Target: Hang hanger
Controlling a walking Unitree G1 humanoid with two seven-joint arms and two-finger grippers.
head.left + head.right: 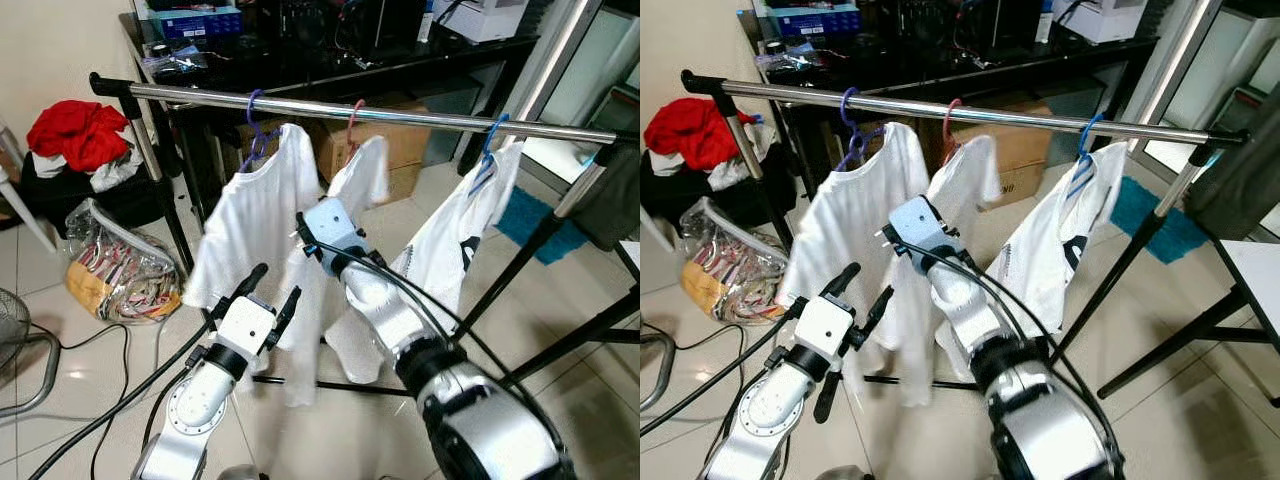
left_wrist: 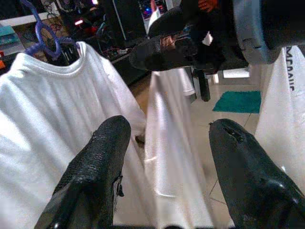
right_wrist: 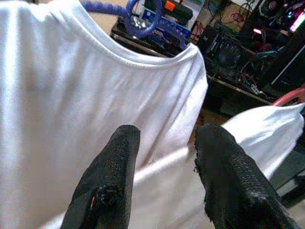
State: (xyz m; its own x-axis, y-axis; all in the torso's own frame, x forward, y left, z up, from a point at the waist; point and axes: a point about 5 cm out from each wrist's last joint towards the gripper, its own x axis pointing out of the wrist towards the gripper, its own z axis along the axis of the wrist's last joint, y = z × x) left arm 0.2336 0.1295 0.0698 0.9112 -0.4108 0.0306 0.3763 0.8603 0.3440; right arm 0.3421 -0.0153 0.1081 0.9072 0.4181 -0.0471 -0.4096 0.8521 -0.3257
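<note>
A steel rail (image 1: 400,113) carries three hangers, each with a white T-shirt. The purple hanger (image 1: 255,125) holds the left shirt (image 1: 255,220), the pink hanger (image 1: 353,120) the middle shirt (image 1: 362,175), and the blue hanger (image 1: 492,140) the right shirt (image 1: 460,240). My left gripper (image 1: 270,292) is open, low in front of the left shirt's hem, with nothing between its fingers. My right arm (image 1: 335,240) reaches up between the left and middle shirts. In the right wrist view my right gripper (image 3: 164,138) is open, facing the left shirt's collar and the purple hanger (image 3: 138,19).
The rack's black legs (image 1: 540,250) slant down at the right. Behind the rail stand a black desk (image 1: 330,60) and cardboard boxes (image 1: 400,150). Red clothes (image 1: 80,130) and a plastic bag (image 1: 115,265) lie at the left. Cables (image 1: 100,380) run over the tiled floor.
</note>
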